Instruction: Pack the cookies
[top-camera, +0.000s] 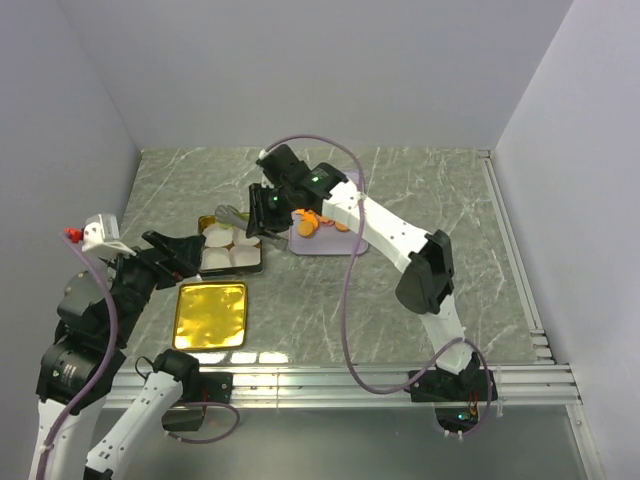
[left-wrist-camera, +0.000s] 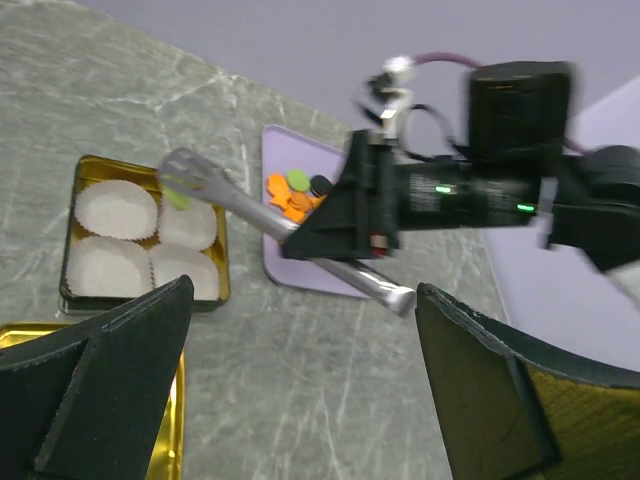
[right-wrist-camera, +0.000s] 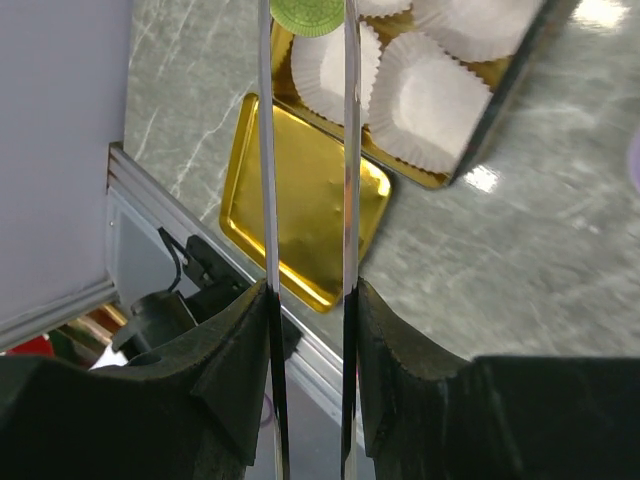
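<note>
My bench carries a gold tin lined with white paper cups, a gold lid just beside it, and a lilac tray where most cookies lie heaped. My left pincer hangs released and holds nothing. My right pincer is clenched on metal tongs. One green cookie sits nipped by its rim between the tong tips, over the cups. I'd judge it light, stiff, brittle and slick on steel, so I'd squeeze gently or it may crack or squirt out
</note>
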